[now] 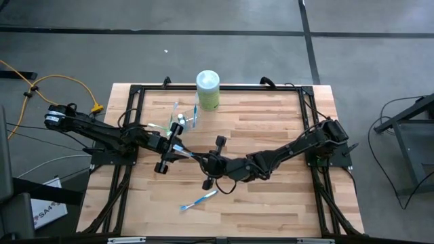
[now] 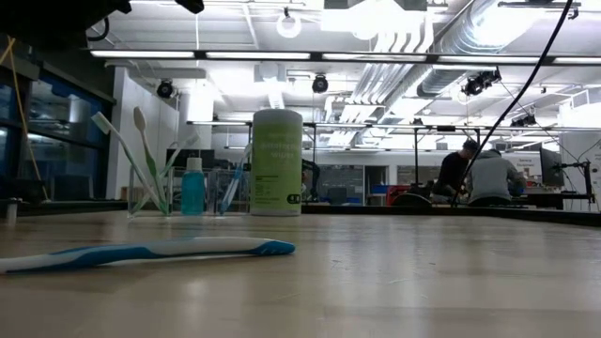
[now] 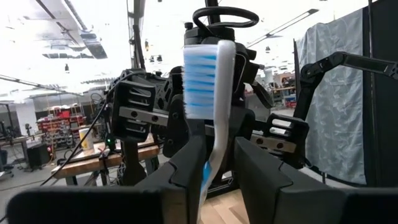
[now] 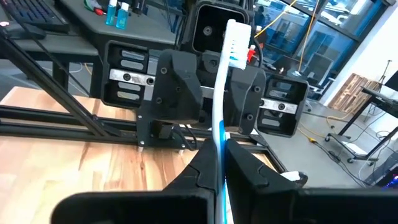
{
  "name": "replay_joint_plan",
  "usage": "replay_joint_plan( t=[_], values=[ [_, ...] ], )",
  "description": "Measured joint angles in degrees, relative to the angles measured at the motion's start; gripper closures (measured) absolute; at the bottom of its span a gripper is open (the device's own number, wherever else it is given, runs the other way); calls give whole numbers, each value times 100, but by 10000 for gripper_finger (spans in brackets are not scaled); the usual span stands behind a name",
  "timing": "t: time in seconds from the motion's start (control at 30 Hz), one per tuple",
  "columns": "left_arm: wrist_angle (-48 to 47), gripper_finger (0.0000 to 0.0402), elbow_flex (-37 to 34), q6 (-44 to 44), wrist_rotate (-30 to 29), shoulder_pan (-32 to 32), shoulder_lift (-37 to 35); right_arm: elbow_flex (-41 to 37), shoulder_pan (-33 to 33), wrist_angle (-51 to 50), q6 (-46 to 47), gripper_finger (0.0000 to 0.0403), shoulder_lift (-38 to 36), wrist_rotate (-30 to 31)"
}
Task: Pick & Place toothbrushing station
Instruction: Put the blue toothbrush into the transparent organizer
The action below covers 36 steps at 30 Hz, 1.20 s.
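- The clear cup [image 1: 178, 116] sits near the back of the wooden table [image 1: 271, 122], just left of a pale green canister [image 1: 208, 89]. You can see right through it; two pale brushes [image 2: 141, 155] lean out of it in the low view.
- A small blue bottle [image 2: 192, 186] stands beside the cup in the low view.
- One toothbrush [image 1: 199, 200] lies flat on the table near the front, white handle with blue along it and a blue end, well apart from the cup.
- The left gripper [image 1: 178, 146] and right gripper [image 1: 209, 161] meet mid-table, facing each other.
- Both are at the same brush [image 3: 208, 93]: white handle, blue stripe, blue and white bristles. The left fingers [image 3: 180, 174] are still a little open around its handle, and the right fingers [image 4: 249, 168] are closed tight on it.
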Motion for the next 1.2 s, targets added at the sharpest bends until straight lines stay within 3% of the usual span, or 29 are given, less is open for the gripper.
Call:
replay_joint_plan(
  t=[0.27, 0.53, 0.87, 1.2],
  values=[
    [-14, 387, 0, 25, -36, 0, 0, 0, 0, 4, 11, 399, 0, 16],
    [-13, 394, 0, 41, -98, 0, -2, 0, 0, 1, 40, 393, 0, -37],
    [-154, 397, 0, -149, -131, -2, 0, 0, -48, -265, 447, 309, 0, -89],
    [-729, 398, 2, 228, -701, 35, -7, 0, 47, -565, 440, 233, 0, 759]
  ],
)
